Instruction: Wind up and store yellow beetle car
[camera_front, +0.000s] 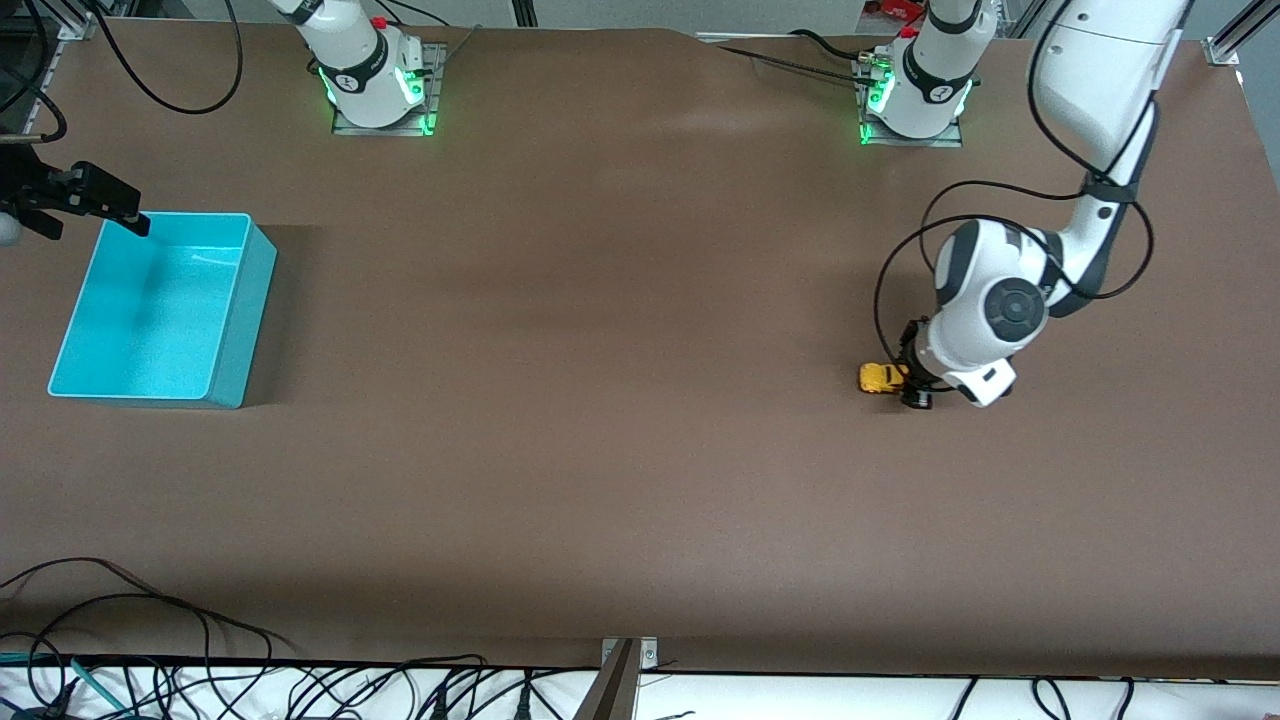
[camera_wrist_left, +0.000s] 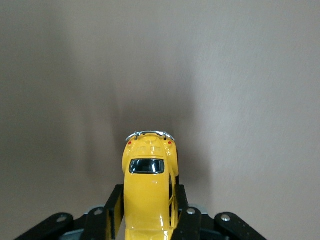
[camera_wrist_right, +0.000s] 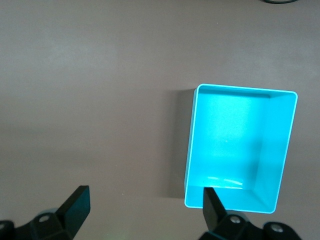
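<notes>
The yellow beetle car (camera_front: 882, 378) is low at the table surface toward the left arm's end. My left gripper (camera_front: 908, 382) is shut on it. In the left wrist view the black fingers (camera_wrist_left: 116, 202) press both sides of the car's (camera_wrist_left: 149, 185) rounded body, and its dark window and chrome bumper point away from the wrist. My right gripper (camera_front: 128, 214) hangs open by a corner of the turquoise bin (camera_front: 246, 320), at the right arm's end of the table. In the right wrist view the right gripper (camera_wrist_right: 145, 200) holds nothing, and the bin (camera_wrist_right: 245, 90) is empty.
Brown table surface stretches between the car and the bin. Loose cables (camera_front: 150, 640) lie along the table edge nearest the front camera. The two arm bases (camera_front: 375, 80) stand at the table's farthest edge.
</notes>
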